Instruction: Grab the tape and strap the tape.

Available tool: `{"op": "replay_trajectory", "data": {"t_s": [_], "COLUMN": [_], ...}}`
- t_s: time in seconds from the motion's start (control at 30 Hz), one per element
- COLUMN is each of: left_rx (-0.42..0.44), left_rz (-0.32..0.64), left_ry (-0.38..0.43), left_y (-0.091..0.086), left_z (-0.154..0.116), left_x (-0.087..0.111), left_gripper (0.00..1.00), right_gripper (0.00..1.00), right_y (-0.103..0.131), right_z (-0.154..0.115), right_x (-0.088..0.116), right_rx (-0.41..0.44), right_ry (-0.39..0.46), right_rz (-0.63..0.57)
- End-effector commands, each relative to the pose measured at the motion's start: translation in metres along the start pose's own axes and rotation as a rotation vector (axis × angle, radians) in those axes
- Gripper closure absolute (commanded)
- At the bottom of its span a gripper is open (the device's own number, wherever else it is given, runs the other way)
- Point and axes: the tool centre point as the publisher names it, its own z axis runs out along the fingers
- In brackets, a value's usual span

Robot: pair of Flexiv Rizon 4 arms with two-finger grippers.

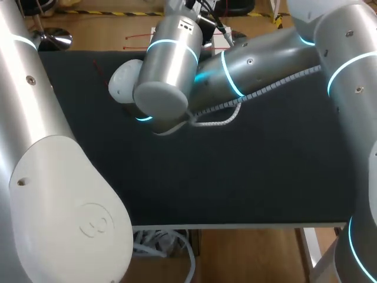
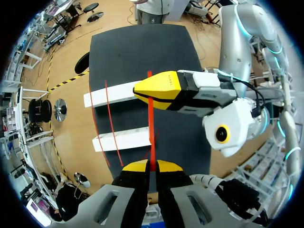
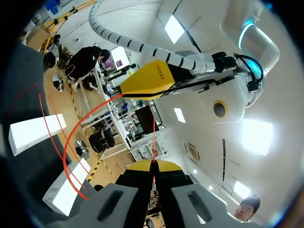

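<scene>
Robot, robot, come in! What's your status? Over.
Left end effector and right end effector shut on red tape. Tape bowed in a slack curve between them. Two white blocks beneath, tape crossing them.

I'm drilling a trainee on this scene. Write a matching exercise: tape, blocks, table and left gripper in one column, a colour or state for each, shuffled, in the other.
Things:
1. tape
2. blocks
3. table
4. left gripper

Colours or states:
A. white, a pair
B. yellow-tipped, shut on the tape
C. black top
D. red, a thin strip

Pairs: 1-D, 2-A, 3-C, 4-B.
</scene>
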Motion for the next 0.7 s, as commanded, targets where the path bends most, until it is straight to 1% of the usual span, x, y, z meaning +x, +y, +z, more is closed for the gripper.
{"op": "replay_trajectory", "data": {"t_s": [0.03,0.27,0.37,0.53,0.7], "left_rx": [-0.005,-0.005,-0.005,-0.005,-0.005], "left_rz": [0.0,0.0,0.0,0.0,0.0], "left_ry": [0.007,0.007,0.007,0.007,0.007], "left_y": [-0.001,-0.001,-0.001,-0.001,-0.001], "left_z": [-0.002,-0.002,-0.002,-0.002,-0.002], "left_x": [-0.002,-0.002,-0.002,-0.002,-0.002], "left_gripper": [1.0,1.0,1.0,1.0,1.0], "right_gripper": [1.0,1.0,1.0,1.0,1.0], "right_y": [0.004,0.011,0.012,0.014,0.01], "right_z": [-0.002,-0.007,-0.006,-0.005,-0.004], "right_x": [0.002,0.009,0.005,-0.001,-0.001], "right_rx": [0.003,0.002,0.011,0.021,0.043], "right_ry": [0.013,0.035,0.026,0.01,0.016], "right_rz": [-0.004,-0.009,-0.015,-0.068,-0.095]}}
